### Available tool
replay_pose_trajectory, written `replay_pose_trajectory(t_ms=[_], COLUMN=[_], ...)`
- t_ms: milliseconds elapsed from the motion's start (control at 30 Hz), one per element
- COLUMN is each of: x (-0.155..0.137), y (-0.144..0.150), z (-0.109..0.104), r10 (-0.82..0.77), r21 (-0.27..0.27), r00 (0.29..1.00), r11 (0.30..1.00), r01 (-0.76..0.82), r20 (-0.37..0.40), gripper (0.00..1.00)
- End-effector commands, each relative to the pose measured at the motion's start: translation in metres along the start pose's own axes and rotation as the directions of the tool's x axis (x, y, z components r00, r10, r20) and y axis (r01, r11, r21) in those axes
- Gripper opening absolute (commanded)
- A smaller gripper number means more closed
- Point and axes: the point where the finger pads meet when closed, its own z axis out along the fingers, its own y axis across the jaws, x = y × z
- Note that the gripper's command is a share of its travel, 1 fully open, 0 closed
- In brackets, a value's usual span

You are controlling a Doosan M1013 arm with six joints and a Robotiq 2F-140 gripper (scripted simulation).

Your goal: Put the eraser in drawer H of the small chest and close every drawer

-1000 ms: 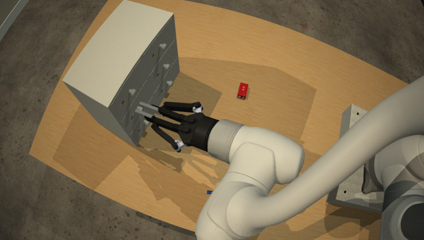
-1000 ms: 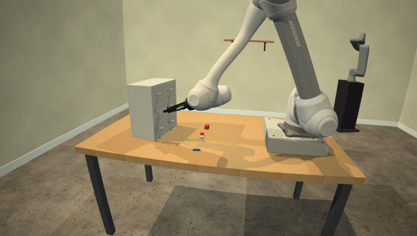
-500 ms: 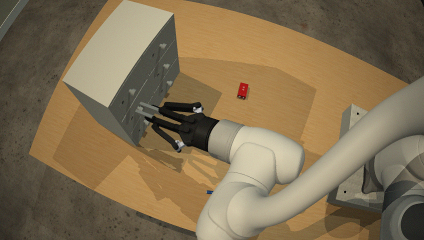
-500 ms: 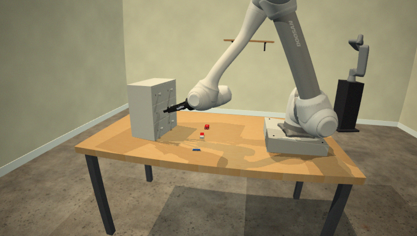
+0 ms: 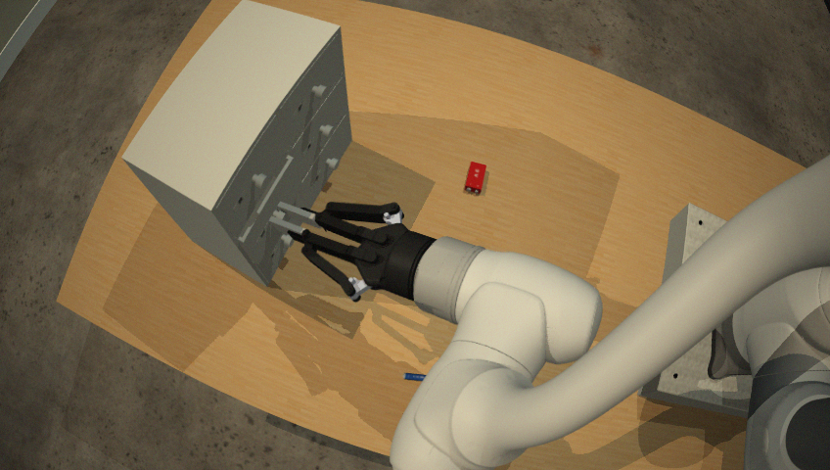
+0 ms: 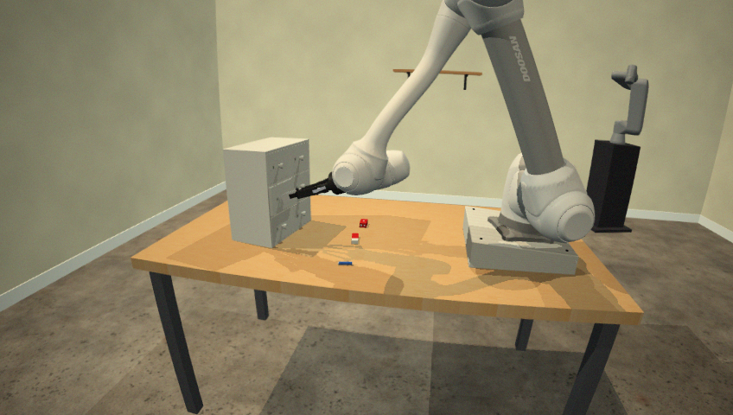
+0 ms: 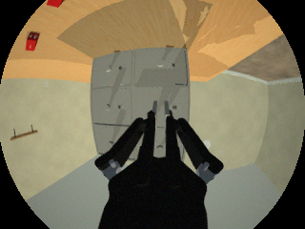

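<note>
Your jaws [image 5: 276, 211] [image 6: 290, 195] look closed on the knob [image 5: 279, 214] of a middle-row drawer [image 5: 265, 199], which stands slightly out; its letter is unreadable. The eraser [image 6: 354, 238] [image 7: 54, 2] lies mid-desk, between the red battery [image 5: 476, 177] [image 6: 363, 222] [image 7: 32, 41] and the blue object [image 5: 414, 376] [image 6: 345, 263] by the long near edge. You've still to open further, load the eraser and shut the drawer. The wooden desk [image 5: 524, 75] [image 6: 206, 275] [image 7: 143, 10] stands on mottled floor between pale green walls.

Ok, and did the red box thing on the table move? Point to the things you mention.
No. The red box [image 5: 476, 176] [image 6: 363, 223] [image 7: 32, 41] sits the same way beside the chest's shadow on the table.
</note>
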Motion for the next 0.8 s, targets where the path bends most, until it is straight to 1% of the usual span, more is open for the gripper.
replay_pose_trajectory(t_ms=[0, 333, 767], x=[0.001, 0.004, 0.011], y=[0.0, 0.0, 0.0], z=[-0.002, -0.012, -0.029], r10=[0.0, 0.0, 0.0], r21=[0.0, 0.0, 0.0], r00=[1.0, 1.0, 1.0], r11=[1.0, 1.0, 1.0], r01=[0.0, 0.0, 0.0], r20=[0.0, 0.0, 0.0], gripper=[0.08, 0.08, 0.08])
